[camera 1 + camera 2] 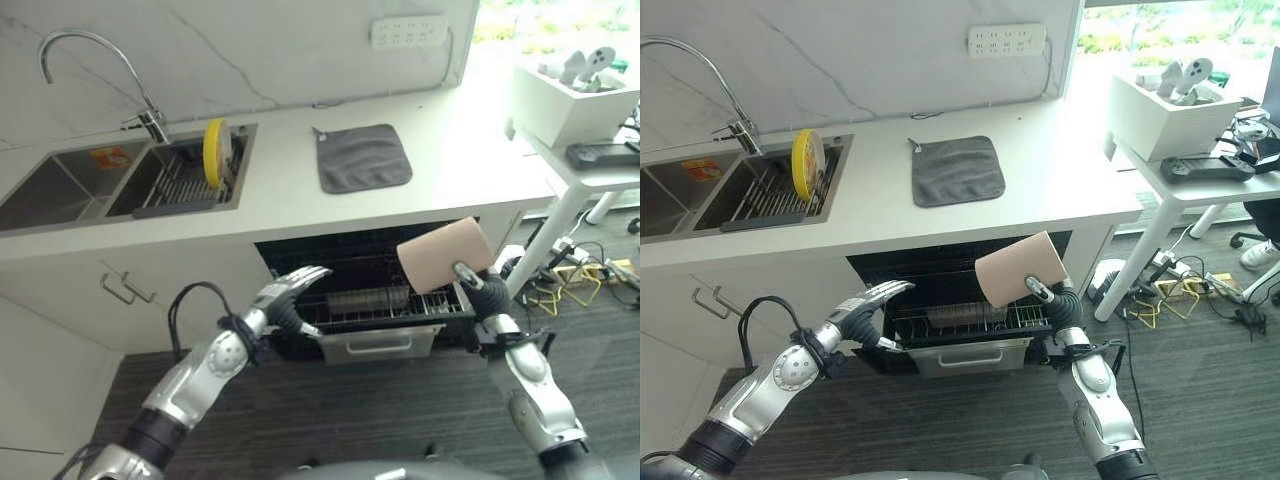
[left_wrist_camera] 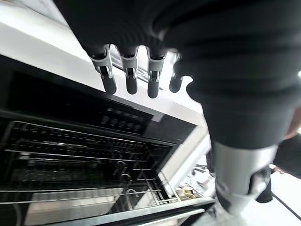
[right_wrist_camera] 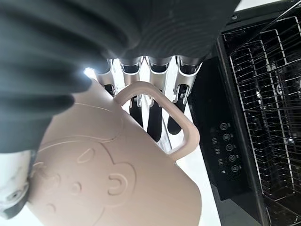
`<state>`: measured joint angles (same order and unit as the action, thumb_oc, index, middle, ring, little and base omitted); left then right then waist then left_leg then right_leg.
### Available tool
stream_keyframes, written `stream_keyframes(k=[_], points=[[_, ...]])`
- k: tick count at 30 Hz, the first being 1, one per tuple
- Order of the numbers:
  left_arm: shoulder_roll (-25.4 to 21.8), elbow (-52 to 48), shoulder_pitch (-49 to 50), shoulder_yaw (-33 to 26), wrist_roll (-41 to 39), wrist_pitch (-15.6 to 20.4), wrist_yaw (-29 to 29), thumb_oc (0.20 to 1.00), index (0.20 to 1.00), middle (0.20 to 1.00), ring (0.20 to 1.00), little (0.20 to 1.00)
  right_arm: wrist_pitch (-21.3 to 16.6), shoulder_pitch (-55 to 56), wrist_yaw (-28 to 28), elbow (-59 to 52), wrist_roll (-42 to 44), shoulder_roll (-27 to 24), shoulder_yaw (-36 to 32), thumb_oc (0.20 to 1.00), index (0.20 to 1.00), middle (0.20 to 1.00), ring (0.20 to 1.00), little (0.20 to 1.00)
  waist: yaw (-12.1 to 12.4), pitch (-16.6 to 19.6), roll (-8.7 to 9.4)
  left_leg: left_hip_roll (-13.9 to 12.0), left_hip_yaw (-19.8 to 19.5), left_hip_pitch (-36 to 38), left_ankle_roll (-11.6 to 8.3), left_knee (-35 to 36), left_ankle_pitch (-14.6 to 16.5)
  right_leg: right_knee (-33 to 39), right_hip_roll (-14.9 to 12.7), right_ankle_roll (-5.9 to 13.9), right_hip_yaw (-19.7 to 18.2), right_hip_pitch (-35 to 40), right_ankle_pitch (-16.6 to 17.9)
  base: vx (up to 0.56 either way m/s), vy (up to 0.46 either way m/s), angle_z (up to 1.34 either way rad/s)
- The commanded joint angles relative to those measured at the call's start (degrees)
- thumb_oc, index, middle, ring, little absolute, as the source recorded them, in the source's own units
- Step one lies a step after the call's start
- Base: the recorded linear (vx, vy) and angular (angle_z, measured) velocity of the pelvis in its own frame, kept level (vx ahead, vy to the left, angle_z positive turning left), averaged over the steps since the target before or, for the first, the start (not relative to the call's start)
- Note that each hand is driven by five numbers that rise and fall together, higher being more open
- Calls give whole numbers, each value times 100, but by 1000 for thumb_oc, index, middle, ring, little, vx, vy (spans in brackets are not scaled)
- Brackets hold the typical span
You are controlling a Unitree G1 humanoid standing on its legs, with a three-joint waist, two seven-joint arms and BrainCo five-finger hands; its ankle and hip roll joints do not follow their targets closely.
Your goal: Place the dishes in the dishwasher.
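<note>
My right hand [image 1: 483, 290] holds a beige dish [image 1: 443, 253] with a loop handle, tilted, above the right front corner of the pulled-out dishwasher rack [image 1: 380, 305]. In the right wrist view my fingers [image 3: 150, 117] pass through the handle of the dish [image 3: 108, 179], which bears an embossed animal face. Straight-fingered and open, my left hand [image 1: 285, 297] hovers at the rack's left front with nothing in it; the left wrist view shows its fingers [image 2: 129, 75] above the wire rack [image 2: 70, 160]. A yellow plate [image 1: 216, 152] stands upright in the sink's drying rack.
A grey cloth [image 1: 363, 157] lies on the white counter [image 1: 450, 150] above the dishwasher. The double sink [image 1: 60, 185] and faucet [image 1: 90, 45] are at the left. A white side table [image 1: 590, 175] stands at the right, with cables [image 1: 570, 275] on the floor under it.
</note>
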<state>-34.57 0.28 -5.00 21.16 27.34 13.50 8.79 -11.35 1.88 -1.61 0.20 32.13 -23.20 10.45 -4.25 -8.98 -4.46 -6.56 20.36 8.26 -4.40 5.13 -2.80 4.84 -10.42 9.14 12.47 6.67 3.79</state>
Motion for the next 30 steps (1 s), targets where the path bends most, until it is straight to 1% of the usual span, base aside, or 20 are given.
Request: stream_keyframes(k=[1, 2, 3, 6, 7, 8, 12, 13, 16, 18, 20, 23, 26, 30], points=[[-277, -88, -934, 240, 443, 2, 152, 1000, 1000, 1000, 1000, 1000, -94, -852, 179, -410, 228, -114, -110, 200, 200, 200, 200, 200, 10, -415, 67, 101, -210, -210, 151, -345, 209, -443, -168, -33, 232, -412, -22, -87, 60, -12], [-311, -86, -1017, 291, 467, -37, 162, 1000, 1000, 1000, 1000, 1000, -87, -924, 172, -407, 237, -150, -98, 200, 200, 200, 200, 200, 6, -472, 59, 108, -229, -280, 154, -360, 185, -454, -172, -43, 206, -478, 4, -140, 96, -10], [-413, -49, -1260, 407, 503, -108, 220, 1000, 1000, 1000, 1000, 1000, -34, -1147, 190, -366, 254, -271, -95, 200, 200, 200, 200, 200, 0, -629, 28, 128, -284, -447, 154, -410, 173, -512, -201, -42, 148, -651, 19, -111, 50, 2], [-461, -1, -1481, 515, 496, -226, 206, 1000, 1000, 1000, 1000, 1000, 31, -1400, 210, -315, 145, -367, -80, 200, 200, 200, 200, 200, -5, -791, -3, 151, -338, -586, 151, -455, 165, -542, -226, -46, 102, -783, 35, -106, 48, 4], [-502, 84, -1658, 568, 442, -285, 147, 1000, 1000, 1000, 1000, 1000, 71, -1642, 250, -249, -7, -436, -64, 200, 200, 200, 200, 200, -1, -929, -12, 169, -373, -697, 156, -499, 161, -566, -240, -54, 75, -886, 52, -188, 32, -1], [-493, 245, -1887, 622, 397, -310, 98, 1000, 1000, 1000, 1000, 1000, 199, -1978, 301, -183, -254, -485, -19, 200, 200, 200, 200, 200, 15, -1115, 0, 166, -400, -842, 159, -571, 149, -631, -263, -63, 62, -1024, 74, -194, 16, -1], [-458, 335, -2040, 639, 341, -332, 266, 1000, 1000, 1000, 1000, 1000, 352, -2223, 395, -100, -375, -525, -40, 200, 200, 200, 200, 200, 46, -1295, 45, 149, -436, -937, 158, -619, 143, -696, -265, -56, 66, -1125, 84, -78, -17, 8], [-436, 334, -2097, 644, 276, -377, 435, 1000, 1000, 1000, 1000, 1000, 383, -2295, 422, -62, -457, -545, -35, 200, 200, 200, 200, 200, 57, -1364, 57, 143, -429, -964, 156, -631, 136, -717, -276, -49, 89, -1160, 95, -54, -7, 5], [-445, 270, -2201, 678, 307, -474, 685, 1000, 1000, 1000, 1000, 1000, 437, -2553, 387, 40, -633, -594, -53, 200, 200, 200, 200, 200, 102, -1527, 109, 109, -433, -1084, 156, -666, 117, -761, -285, -43, 126, -1267, 114, -88, -24, 0], [-457, 256, -2234, 682, 328, -514, 742, 1000, 1000, 1000, 1000, 1000, 461, -2624, 380, 59, -664, -602, -63, 200, 200, 200, 200, 200, 111, -1568, 124, 98, -439, -1120, 152, -668, 110, -766, -279, -41, 128, -1300, 117, -73, -25, 0], [-507, 336, -2397, 746, 356, -570, 807, 1000, 1000, 1000, 1000, 1000, 593, -2853, 367, 90, -811, -647, -63, 200, 200, 200, 200, 200, 112, -1679, 167, 64, -443, -1225, 144, -689, 84, -813, -257, -43, 122, -1419, 126, -113, -40, 0], [-572, 428, -2652, 836, 325, -635, 935, 1000, 1000, 1000, 1000, 1000, 961, -3155, 360, 186, -1102, -789, -31, 200, 200, 200, 200, 200, 126, -1821, 223, 17, -438, -1378, 132, -740, 35, -900, -242, -47, 116, -1587, 139, -88, -25, -1], [-637, 473, -2815, 885, 288, -641, 986, 1000, 1000, 1000, 1000, 1000, 1071, -3364, 367, 371, -1414, -961, 6, 200, 200, 200, 200, 200, 173, -1917, 275, -36, -424, -1490, 123, -788, -10, -982, -230, -49, 137, -1699, 141, -68, -21, 2], [-792, 506, -3185, 971, 239, -525, 1318, 1000, 1000, 1000, 1000, 1000, 1207, -3725, 298, 827, -1559, -1376, -84, 200, 200, 200, 200, 200, 267, -2068, 396, -115, -430, -1589, 90, -881, -17, -1095, -200, -31, 162, -1799, 113, -41, -46, 4]])
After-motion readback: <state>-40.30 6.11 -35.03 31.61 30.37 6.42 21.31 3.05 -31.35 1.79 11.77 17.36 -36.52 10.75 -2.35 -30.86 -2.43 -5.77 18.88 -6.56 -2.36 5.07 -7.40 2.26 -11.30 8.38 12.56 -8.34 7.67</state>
